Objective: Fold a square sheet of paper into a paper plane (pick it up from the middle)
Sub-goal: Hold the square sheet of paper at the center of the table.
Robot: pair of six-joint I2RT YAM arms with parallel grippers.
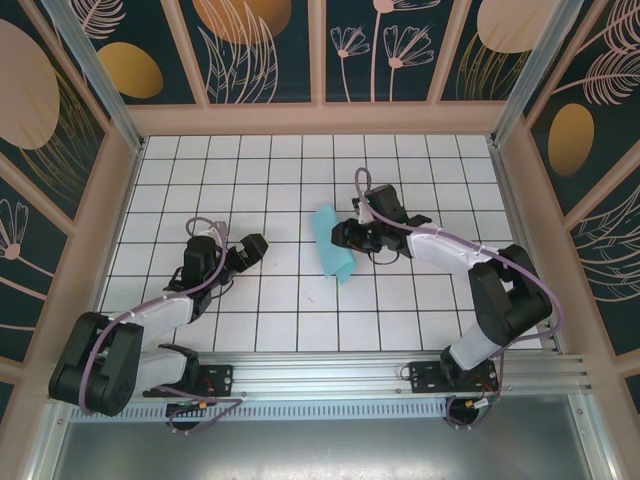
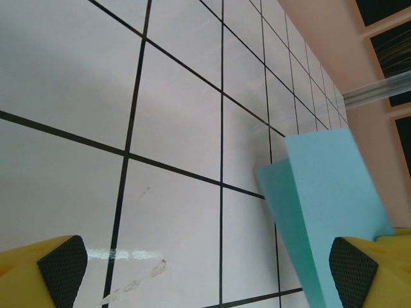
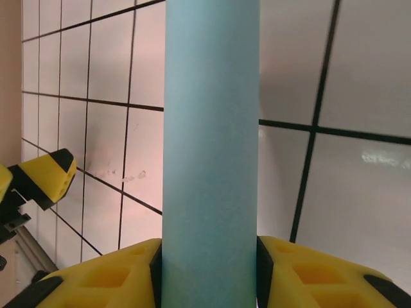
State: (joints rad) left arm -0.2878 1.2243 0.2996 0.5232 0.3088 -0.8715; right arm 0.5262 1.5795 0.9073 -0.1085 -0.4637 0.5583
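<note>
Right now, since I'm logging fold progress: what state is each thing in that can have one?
light-blue paper sheet: bent over on itself, not flat, pinched between two fingers.
right pincer: shut on the sheet, a finger against each side of it.
left pincer: open, holding nothing.

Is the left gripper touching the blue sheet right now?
No: in the top view the left gripper sits apart from the blue sheet, with white tiles showing between them.
</note>
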